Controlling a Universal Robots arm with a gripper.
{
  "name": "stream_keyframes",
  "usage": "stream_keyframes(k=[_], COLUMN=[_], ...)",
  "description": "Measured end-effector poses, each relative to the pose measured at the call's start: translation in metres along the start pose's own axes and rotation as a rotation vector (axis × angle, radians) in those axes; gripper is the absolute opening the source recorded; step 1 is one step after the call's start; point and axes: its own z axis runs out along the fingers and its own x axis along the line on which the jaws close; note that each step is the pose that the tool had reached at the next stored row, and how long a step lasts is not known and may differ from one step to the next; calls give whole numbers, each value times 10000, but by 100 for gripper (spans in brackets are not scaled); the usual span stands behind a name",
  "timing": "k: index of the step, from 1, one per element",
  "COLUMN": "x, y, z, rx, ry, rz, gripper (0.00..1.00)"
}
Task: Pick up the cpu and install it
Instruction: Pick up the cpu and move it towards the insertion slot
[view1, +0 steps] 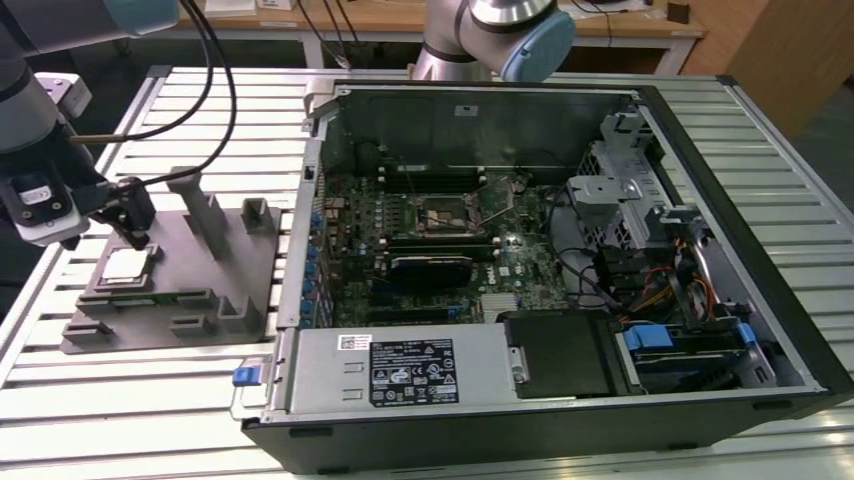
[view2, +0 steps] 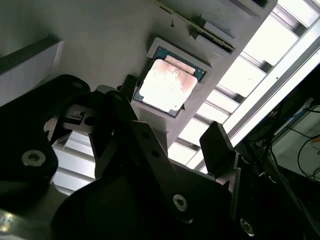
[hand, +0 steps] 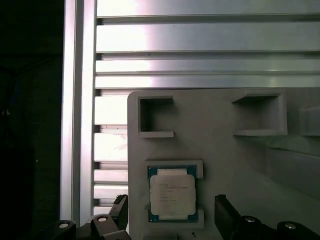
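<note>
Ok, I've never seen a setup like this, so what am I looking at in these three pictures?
A robot arm works at a slatted metal table. The exterior view looks down from off the arm; both wrist views come from cameras riding near its pincer. On the table stand a grey tray with upright posts and an open computer case, its motherboard socket visible. The cpu, a small silver square, lies in a recess of the tray. The pincer hangs open close above it, holding nothing.
</note>
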Motion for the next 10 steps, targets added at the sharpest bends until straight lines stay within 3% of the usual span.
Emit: stream_keyframes(k=[6,10], x=[-2,-2], y=[-1,-12], z=[34,65], rx=[0,1], ry=[-3,-50], rz=[0,-2], gripper=[78,78])
